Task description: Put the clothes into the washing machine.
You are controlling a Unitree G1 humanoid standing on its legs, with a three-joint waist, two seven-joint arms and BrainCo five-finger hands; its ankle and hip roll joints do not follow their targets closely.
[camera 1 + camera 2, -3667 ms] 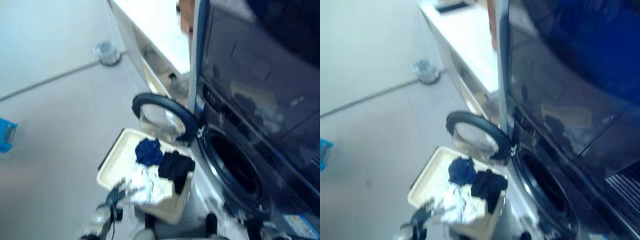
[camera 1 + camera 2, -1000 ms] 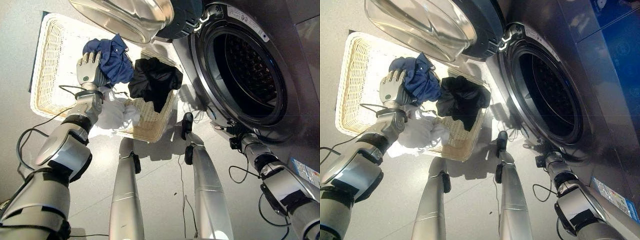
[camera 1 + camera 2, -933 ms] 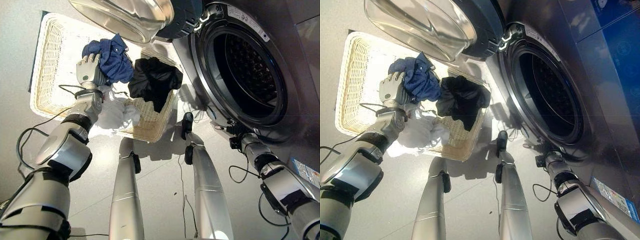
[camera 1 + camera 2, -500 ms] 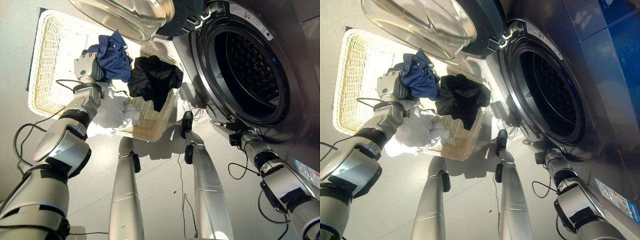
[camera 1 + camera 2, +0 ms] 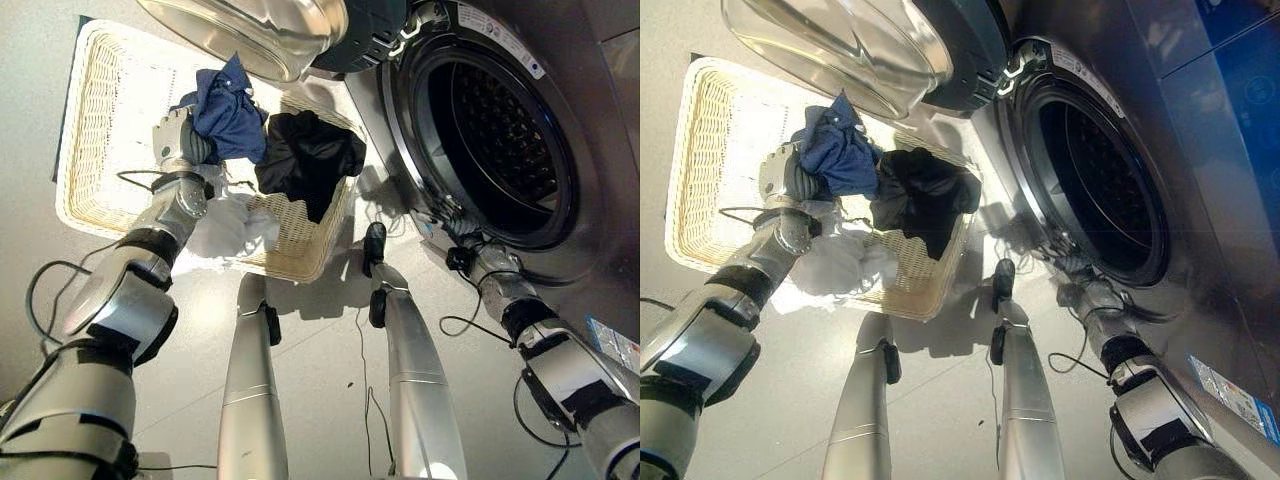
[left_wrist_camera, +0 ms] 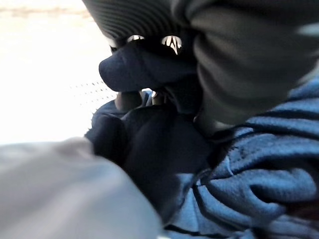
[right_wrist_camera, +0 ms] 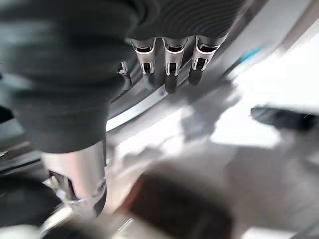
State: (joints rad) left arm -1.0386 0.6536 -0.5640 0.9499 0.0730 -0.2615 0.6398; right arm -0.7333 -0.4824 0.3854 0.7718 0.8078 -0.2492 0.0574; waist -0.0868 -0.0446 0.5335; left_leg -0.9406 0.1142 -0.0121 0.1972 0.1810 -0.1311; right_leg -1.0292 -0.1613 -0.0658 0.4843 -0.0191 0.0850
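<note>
— Left wrist view: what holds the left hand (image 5: 176, 141)?
— Its fingers are curled in the blue shirt (image 5: 230, 115), above the basket (image 5: 95, 120).
— And the drum (image 5: 495, 125)?
— Far to the right; the right hand (image 5: 1080, 290), fingers straight, is beside it.

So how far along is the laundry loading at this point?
Done: the washer door is swung open, but the drum looks empty. In hand: the left robot hand is shut on the blue garment, held just above the wicker basket. The right robot hand, fingers straight, sits by the drum's lower rim. Left: load the blue piece, then the black garment and white garment, both at the basket.
</note>
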